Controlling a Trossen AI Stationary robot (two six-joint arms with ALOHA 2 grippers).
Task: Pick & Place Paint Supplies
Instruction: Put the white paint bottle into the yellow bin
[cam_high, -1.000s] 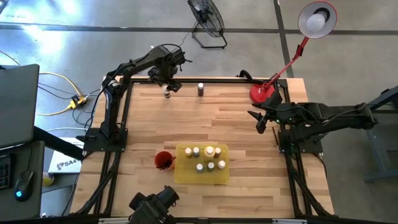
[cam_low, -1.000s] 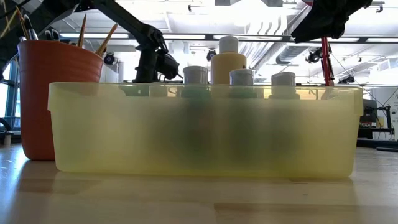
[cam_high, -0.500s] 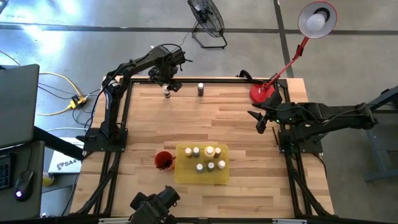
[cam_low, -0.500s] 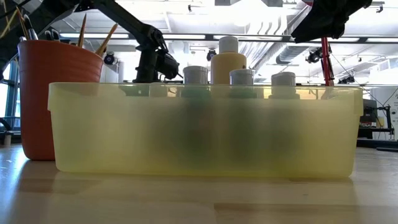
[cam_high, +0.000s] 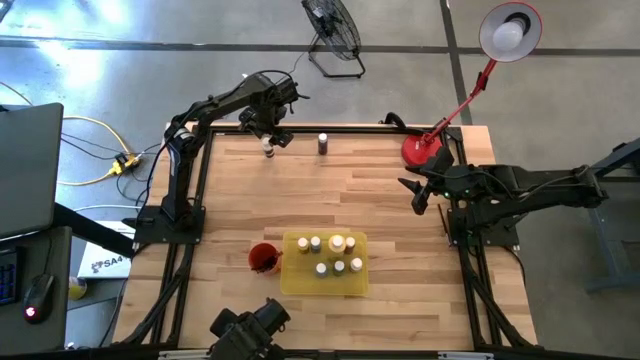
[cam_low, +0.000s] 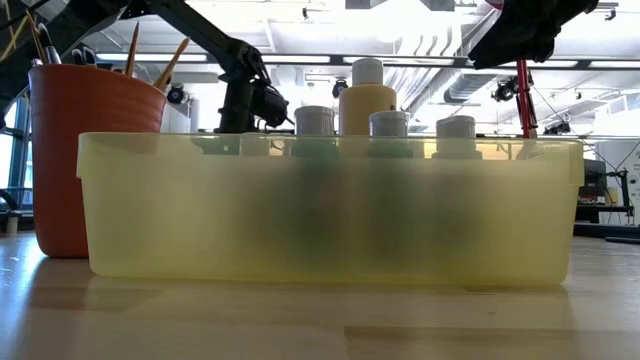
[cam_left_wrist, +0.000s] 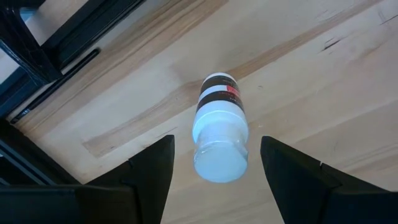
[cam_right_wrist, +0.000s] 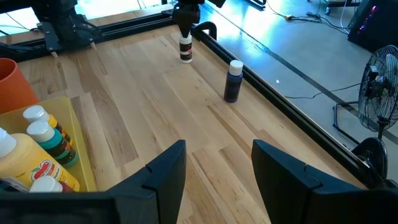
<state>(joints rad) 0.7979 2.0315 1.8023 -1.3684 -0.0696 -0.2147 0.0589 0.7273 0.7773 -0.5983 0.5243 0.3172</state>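
Tabletop (cam_high: 300, 200): light wood planks, black frame round it.
Left end effector (cam_high: 268, 140): at far edge, hanging over a white-capped paint bottle (cam_left_wrist: 219, 129), fingers spread either side, not touching.
Dark bottle (cam_high: 323, 143): upright, just beside it along the far edge.
Right end effector (cam_high: 418, 195): by the right edge, fingers apart, holding nothing.
Yellow tray (cam_high: 292, 282): near edge, several capped bottles standing inside.
Red cup (cam_high: 262, 257): touching the tray's left side, brushes (cam_low: 150, 55) in it.
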